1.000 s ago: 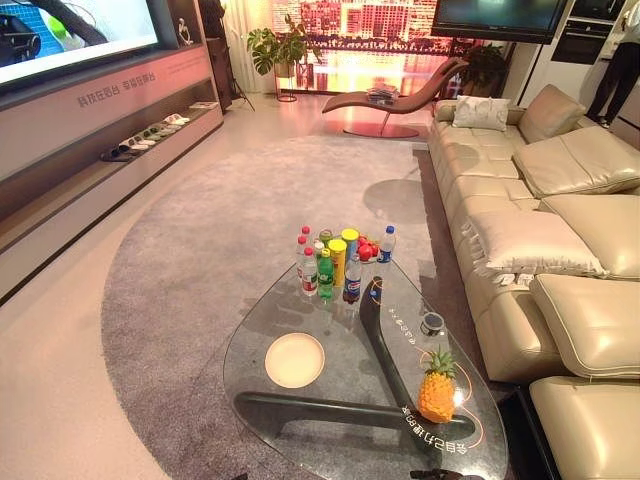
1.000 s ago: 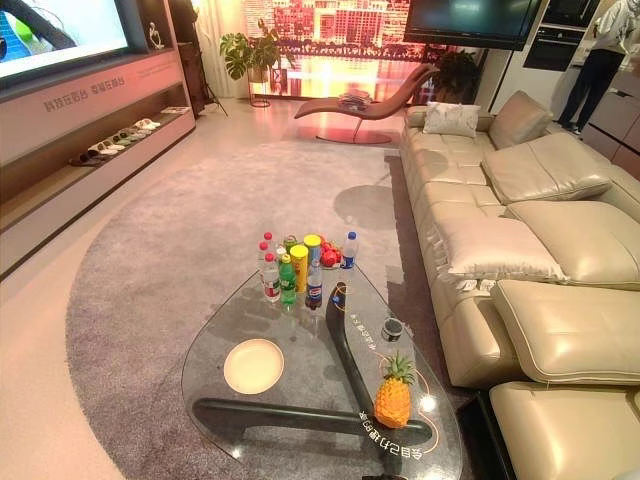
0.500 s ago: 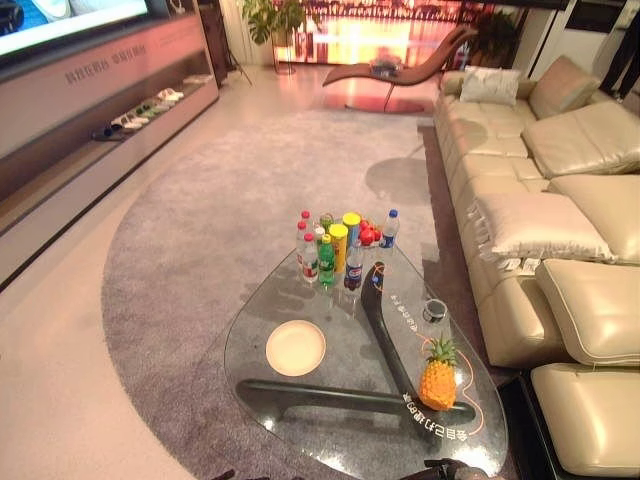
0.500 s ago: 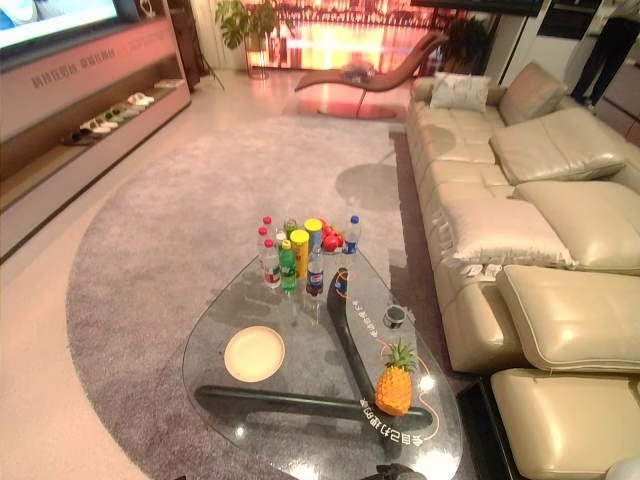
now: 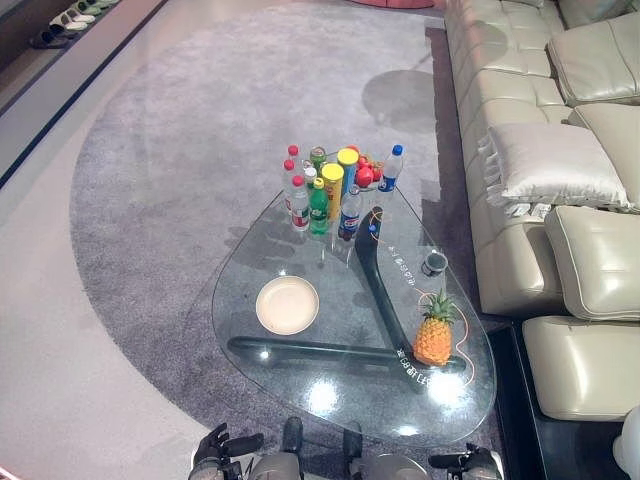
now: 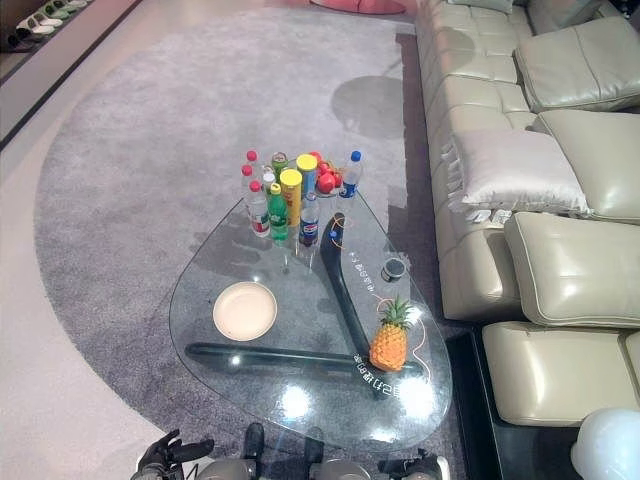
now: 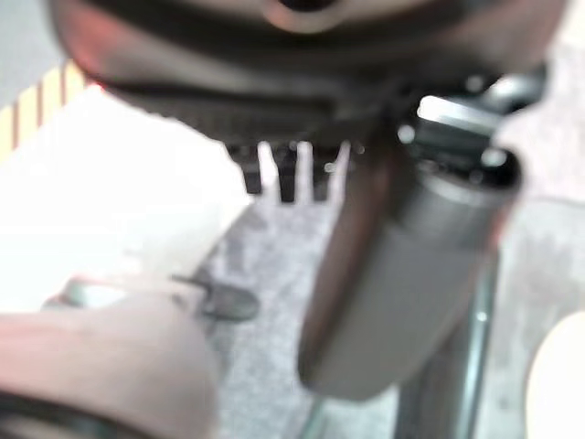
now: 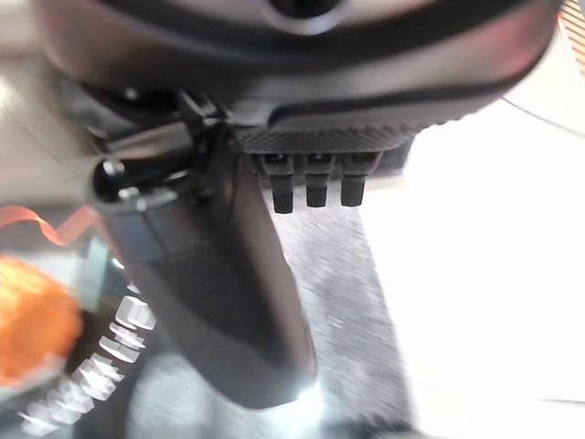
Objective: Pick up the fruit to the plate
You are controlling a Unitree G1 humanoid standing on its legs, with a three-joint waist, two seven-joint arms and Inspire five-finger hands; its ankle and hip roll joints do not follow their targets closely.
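Observation:
A pineapple stands upright on the near right part of the glass coffee table; it shows as an orange blur in the right wrist view. An empty cream plate lies on the table's near left part. Small red fruits sit at the far end behind a cluster of bottles. My left hand hangs low before the table's near edge, fingers spread and holding nothing. My right hand is low at the near right corner, thumb straight, also holding nothing.
A small dark cup stands on the table's right side beyond the pineapple. A beige leather sofa runs close along the right of the table. A grey round rug lies under and to the left of the table.
The camera has tilted down, so the whole picture has shifted and both hands now show at the lower edge. Nothing on the table has moved.

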